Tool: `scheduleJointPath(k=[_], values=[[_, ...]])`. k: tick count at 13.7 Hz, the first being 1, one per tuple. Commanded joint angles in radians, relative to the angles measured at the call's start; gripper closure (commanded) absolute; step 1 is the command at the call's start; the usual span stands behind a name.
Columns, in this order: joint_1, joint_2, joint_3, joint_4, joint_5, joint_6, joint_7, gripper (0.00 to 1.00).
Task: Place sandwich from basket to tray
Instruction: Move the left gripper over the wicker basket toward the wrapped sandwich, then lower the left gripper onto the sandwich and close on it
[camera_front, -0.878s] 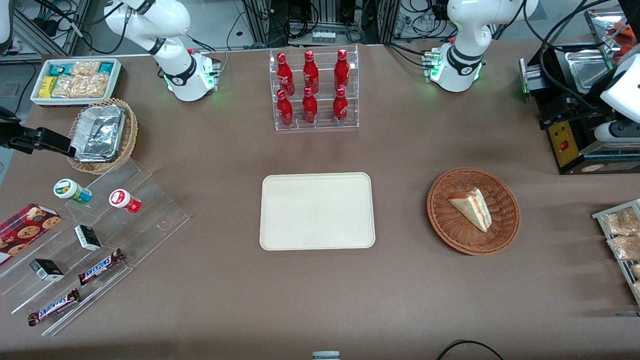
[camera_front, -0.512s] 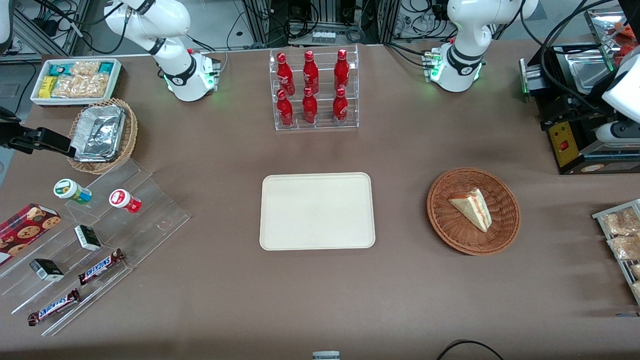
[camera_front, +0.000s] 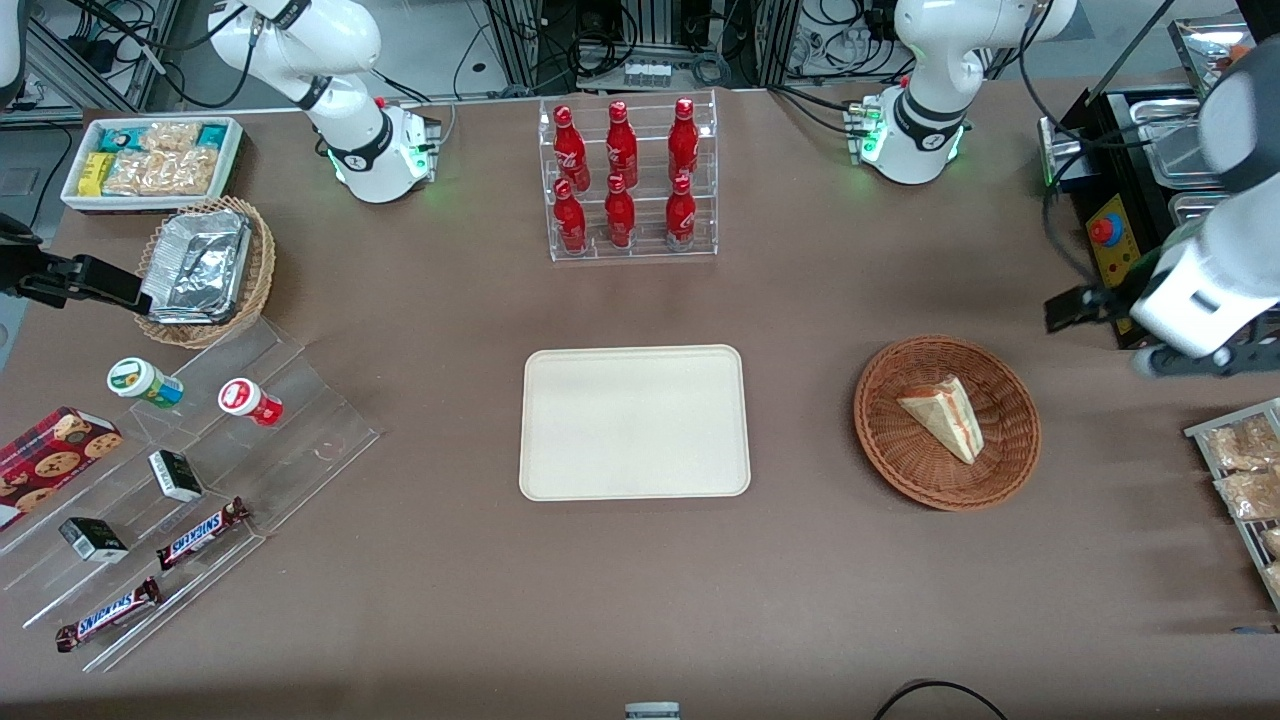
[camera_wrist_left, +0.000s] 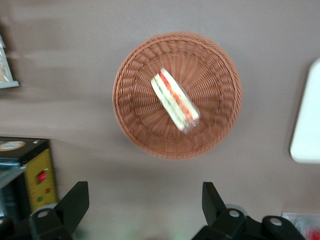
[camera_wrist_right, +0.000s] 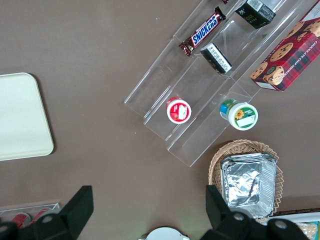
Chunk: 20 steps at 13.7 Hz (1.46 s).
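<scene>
The sandwich, a pale bread wedge with red and green filling, lies in the round reddish-brown woven basket. The cream tray sits bare beside the basket, toward the parked arm's end. My gripper hangs well above the table, off the basket's rim toward the working arm's end. It is open wide, its dark fingers far apart with only brown table between them. It touches nothing.
A black machine with a yellow panel stands close to the gripper. A rack of snack packets sits nearer the front camera. A clear stand of red bottles lies farther back.
The working arm has swung in over the table from its end toward the basket. Sandwich, basket and tray have not moved.
</scene>
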Motion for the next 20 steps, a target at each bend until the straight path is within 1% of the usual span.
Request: scheduleJointPath(k=[1, 4, 6, 10, 13, 15, 20], values=[[0.006, -0.032, -0.007, -0.149, 0.014, 0.158, -0.153, 0.00], [0.002, -0.032, -0.009, -0.258, 0.002, 0.295, -0.357, 0.00], [0.001, -0.034, -0.009, -0.344, -0.004, 0.422, -0.481, 0.00], [-0.010, 0.003, -0.016, -0.428, -0.006, 0.588, -0.606, 0.00], [-0.033, 0.049, -0.016, -0.445, -0.006, 0.662, -0.671, 0.00], [-0.071, 0.074, -0.016, -0.457, -0.006, 0.699, -0.704, 0.00], [-0.073, 0.103, -0.015, -0.477, 0.005, 0.731, -0.703, 0.00]])
